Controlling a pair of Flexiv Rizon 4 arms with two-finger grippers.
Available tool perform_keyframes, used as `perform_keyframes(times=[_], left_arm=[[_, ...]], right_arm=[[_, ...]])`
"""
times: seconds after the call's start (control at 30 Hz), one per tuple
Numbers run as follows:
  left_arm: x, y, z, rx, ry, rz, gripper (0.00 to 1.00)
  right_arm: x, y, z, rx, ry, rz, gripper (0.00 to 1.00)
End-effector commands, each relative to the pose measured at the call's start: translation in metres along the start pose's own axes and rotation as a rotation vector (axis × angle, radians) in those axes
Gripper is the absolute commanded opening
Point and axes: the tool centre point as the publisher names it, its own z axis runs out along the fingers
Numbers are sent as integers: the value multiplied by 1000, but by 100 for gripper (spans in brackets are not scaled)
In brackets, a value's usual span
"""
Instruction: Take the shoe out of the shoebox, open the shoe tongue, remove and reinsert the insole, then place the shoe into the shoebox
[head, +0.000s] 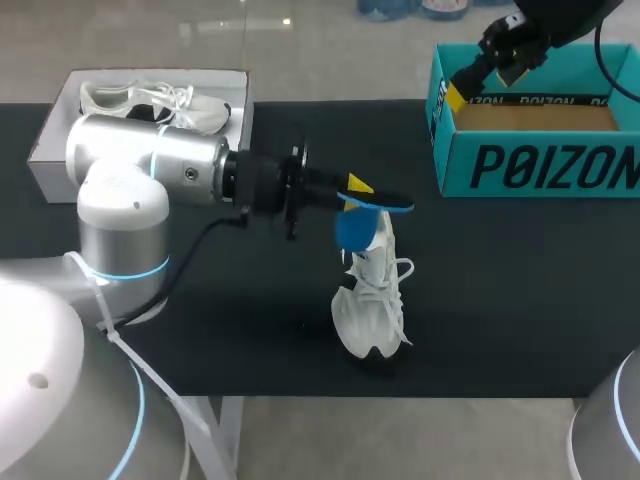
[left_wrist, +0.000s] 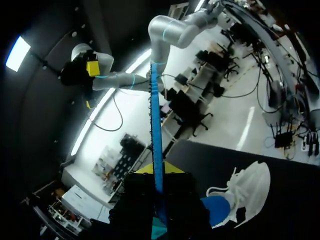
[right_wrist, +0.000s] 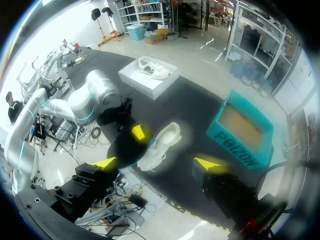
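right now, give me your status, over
Left gripper shut on blue insole, lower end at the opening of the white shoe. Right gripper open, raised by the teal shoebox. Nothing seen between shoe and shoebox.

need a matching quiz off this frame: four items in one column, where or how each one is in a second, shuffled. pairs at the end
Things
1. blue insole
2. white shoe
3. teal shoebox
4. right gripper

Place or state
A. open, nothing between its fingers, up over the teal shoebox's far left corner
B. out on the black table, near its middle
C. clamped in the left gripper
D. at the table's far right, nothing inside

Pairs: 1-C, 2-B, 3-D, 4-A
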Motion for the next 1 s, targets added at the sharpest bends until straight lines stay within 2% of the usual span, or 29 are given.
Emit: perform_keyframes(times=[0.03,0.3,0.5,0.8,0.83,0.87,0.93,1.0], left_arm=[[7,-7,-6,-33,-4,214,0],[-5,3,-15,-29,-2,334,0],[-31,15,-18,-7,5,399,0],[-71,21,-22,-20,118,584,0],[-72,22,-21,-16,127,589,0],[-74,25,-20,-65,136,528,0],[-72,32,-17,-21,116,427,0],[-72,32,-17,-21,116,427,0]], right_arm=[[0,3,1,6,0,1,100],[0,3,1,6,0,1,100],[0,3,1,6,0,1,100],[0,3,1,6,0,1,100],[0,3,1,6,0,1,100],[0,3,1,6,0,1,100],[0,3,1,6,0,1,100],[0,3,1,6,0,1,100]])
